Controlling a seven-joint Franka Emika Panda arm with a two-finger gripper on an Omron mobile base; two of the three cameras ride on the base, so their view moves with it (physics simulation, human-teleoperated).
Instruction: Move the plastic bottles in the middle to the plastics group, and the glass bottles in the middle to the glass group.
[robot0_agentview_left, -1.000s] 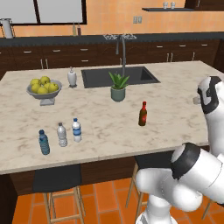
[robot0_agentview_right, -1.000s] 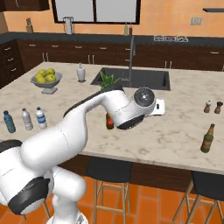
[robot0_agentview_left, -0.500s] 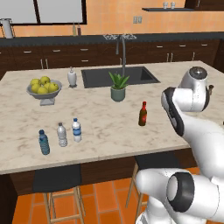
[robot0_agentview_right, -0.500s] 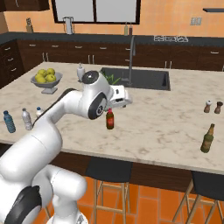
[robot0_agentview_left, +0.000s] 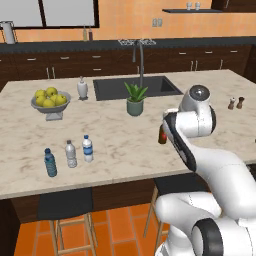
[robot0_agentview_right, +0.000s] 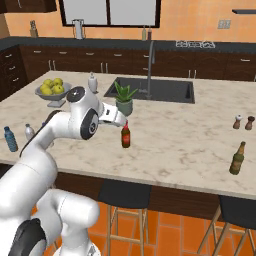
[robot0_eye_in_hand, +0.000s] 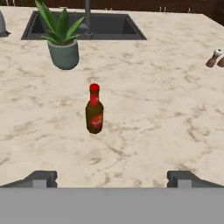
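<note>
A red-brown glass bottle with a red top stands upright on the marble island, ahead of my open gripper and apart from it; nothing sits between the fingers. From the right base view my gripper hangs just left of that bottle. An olive-brown glass bottle stands near the right front edge. Two tiny shakers stand behind it. At the left, a blue bottle, a grey-clear bottle and a blue-labelled clear bottle stand in a row.
A potted plant stands close behind the red-brown bottle, before the sink and its tap. A fruit bowl and a white vase are at the back left. Stools stand under the front edge of the island.
The arm has swung from the island's right side toward its middle, bringing the hand next to the red-brown bottle. The gripper stayed open and no bottle moved.
</note>
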